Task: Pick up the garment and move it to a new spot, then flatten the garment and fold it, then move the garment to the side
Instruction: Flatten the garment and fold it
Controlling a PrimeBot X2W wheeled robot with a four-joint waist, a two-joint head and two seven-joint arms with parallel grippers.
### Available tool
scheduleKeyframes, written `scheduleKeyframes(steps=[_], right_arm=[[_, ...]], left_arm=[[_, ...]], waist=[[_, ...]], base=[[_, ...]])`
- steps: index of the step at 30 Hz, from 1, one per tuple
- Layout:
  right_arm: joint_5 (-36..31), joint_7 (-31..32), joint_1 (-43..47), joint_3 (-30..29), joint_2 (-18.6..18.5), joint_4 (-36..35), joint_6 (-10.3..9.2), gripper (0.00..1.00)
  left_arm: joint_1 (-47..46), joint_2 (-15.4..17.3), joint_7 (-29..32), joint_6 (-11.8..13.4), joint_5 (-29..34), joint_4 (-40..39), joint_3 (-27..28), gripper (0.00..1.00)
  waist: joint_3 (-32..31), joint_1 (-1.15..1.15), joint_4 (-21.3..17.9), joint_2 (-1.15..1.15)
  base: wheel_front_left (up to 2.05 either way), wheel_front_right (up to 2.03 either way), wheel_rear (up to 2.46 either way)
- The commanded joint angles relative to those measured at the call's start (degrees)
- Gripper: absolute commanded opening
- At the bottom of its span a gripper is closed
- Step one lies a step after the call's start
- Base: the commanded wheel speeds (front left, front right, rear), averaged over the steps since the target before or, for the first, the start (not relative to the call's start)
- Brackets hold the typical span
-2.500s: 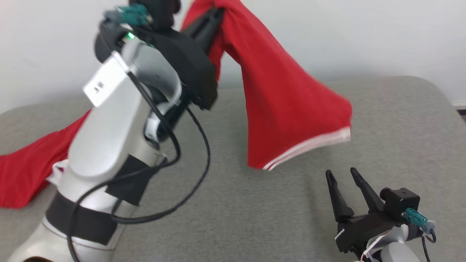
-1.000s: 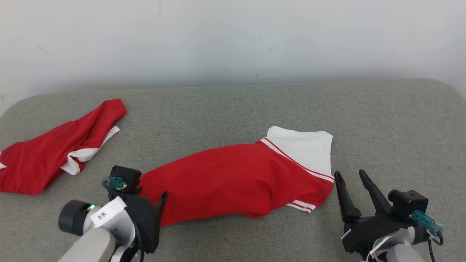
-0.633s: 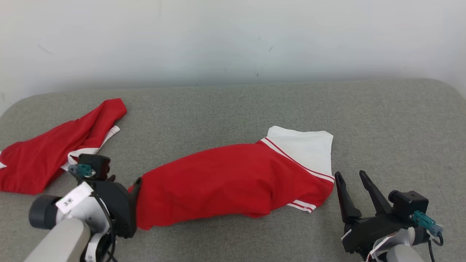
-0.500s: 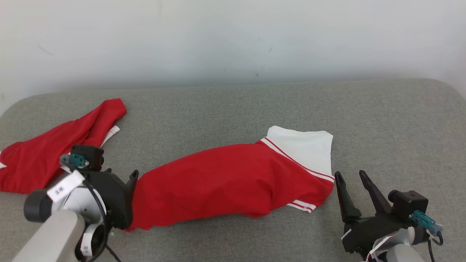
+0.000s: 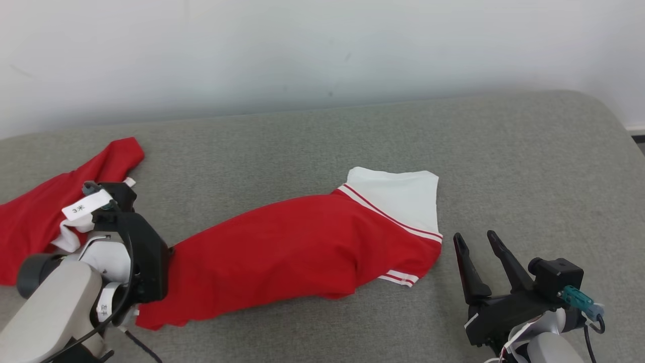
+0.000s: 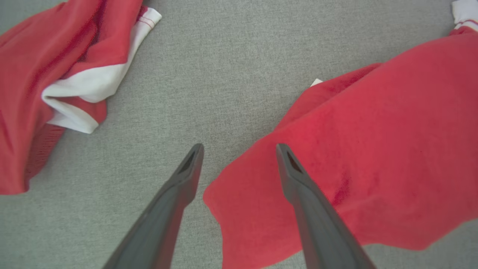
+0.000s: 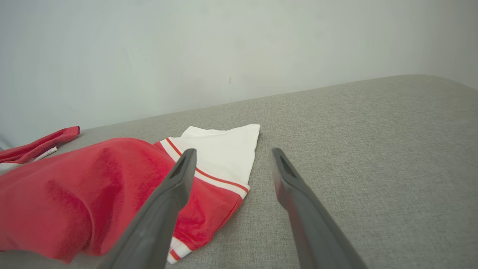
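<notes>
Head view: red shirt [image 5: 297,252] lies slack across the middle of the grey cushion [image 5: 529,166], bunched and not yet flat; its white sleeve [image 5: 403,196] points toward the cushion's far edge, and a striped cuff [image 5: 398,277] is tucked on the side nearer the cushion's front edge; second red garment [image 5: 30,222] is heaped at the cushion's left end, well apart from the shirt.

Left gripper [image 6: 239,146]: jaws spread wide, holding nothing; it hangs over the cushion's front-left part, with the shirt's loose red corner [image 6: 224,201] lying under and between the fingers; whether a finger touches the cloth, cannot tell.

Right gripper [image 5: 473,236]: jaws likewise spread and empty, over the cushion's front-right part, just beside the cuff.

Handling, as a judgement: thin knit, light, limp; it will sag and fold on itself when raised, and will drag rather than slide on the rough upholstery; not fragile, though a shallow pinch may slip off.

Best holds look like the hemmed edges: the red corner below the left claw and the cuff or white sleeve edge near the right; two spaced pinches would let the cloth be pulled taut.
</notes>
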Motion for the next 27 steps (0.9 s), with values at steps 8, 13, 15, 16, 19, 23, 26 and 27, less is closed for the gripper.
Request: scheduleKeyframes(steps=[8,13,15,16,19,23,26,27], right_arm=[[0.25,-0.72,-0.93,0.16,-0.27,0.36,-0.02,1.0],[0.13,-0.74,-1.21,0.48,-0.27,0.4,-0.02,1.0],[0.1,-0.78,-1.16,0.64,-0.27,0.48,-0.02,1.0],[0.05,-0.8,-1.16,0.67,-0.27,0.49,-0.02,1.0],[-0.12,-0.74,-1.17,0.69,-0.27,0.55,-0.02,1.0],[0.04,-0.63,-1.26,0.82,-0.27,0.65,-0.02,1.0],[0.36,-0.61,-1.3,1.08,-0.27,0.76,-0.02,1.0],[0.45,-0.62,-1.33,1.12,-0.28,0.8,-0.02,1.0]], left_arm=[[-0.33,0.56,4.43,-0.04,-2.09,3.44,-0.6,1.0],[0.53,0.34,5.5,-0.43,-3.01,4.31,-0.87,1.0],[1.01,0.12,5.99,-0.65,-3.64,4.63,-0.93,0.7],[1.0,0.08,6.09,-0.68,-3.7,4.64,-0.96,0.45],[1.11,-0.09,5.73,-0.85,-3.82,4.39,-1.18,0.0],[0.13,0.22,2.61,-0.61,-2.61,3.57,-0.75,0.0],[-1.18,-0.25,-2.6,-0.08,-1.24,3.16,0.02,0.0],[-1.71,-0.5,-4.88,-0.05,-0.58,3.0,0.27,0.0]], waist=[[2.33,0.0,-3.4,-0.01],[2.58,0.0,-3.62,-0.01],[2.6,0.0,-3.61,-0.01],[2.61,0.0,-3.57,-0.01],[2.53,0.0,-3.41,-0.01],[2.31,0.0,-3.24,-0.01],[2.17,0.0,-3.21,-0.01],[2.14,0.0,-3.22,-0.01]], base=[[0.0,0.0,0.0],[0.0,0.0,0.0],[0.0,0.0,0.0],[0.0,0.0,0.0],[0.0,0.0,0.0],[0.0,0.0,0.0],[0.0,0.0,0.0],[0.0,0.0,0.0]])
